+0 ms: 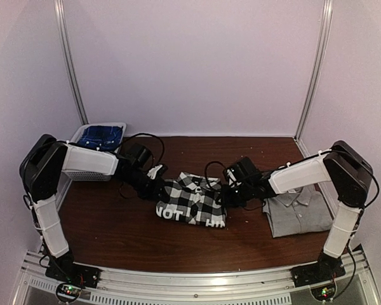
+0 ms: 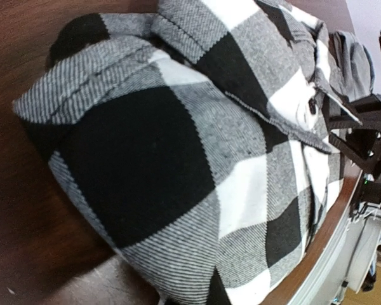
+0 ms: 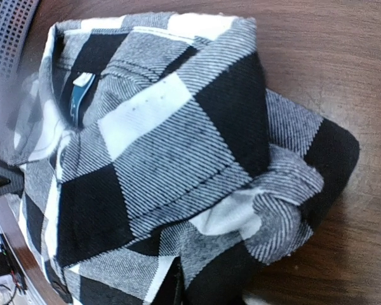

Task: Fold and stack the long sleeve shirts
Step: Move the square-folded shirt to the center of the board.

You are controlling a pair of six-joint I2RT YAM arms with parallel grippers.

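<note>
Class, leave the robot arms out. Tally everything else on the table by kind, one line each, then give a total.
checked flannel shirt: 1
grey collared shirt: 1
white basket: 1
blue cloth bundle in the basket: 1
Total: 4

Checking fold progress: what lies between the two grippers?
The folded checked flannel shirt lies between the left gripper and the right gripper; the top view shows it.

Light: was soft and even; walls [image 1: 190,63] looked pinkish.
Shadows: lay faint under the flannel shirt [image 3: 178,159].
Blur: softened the right wrist view's left edge.
</note>
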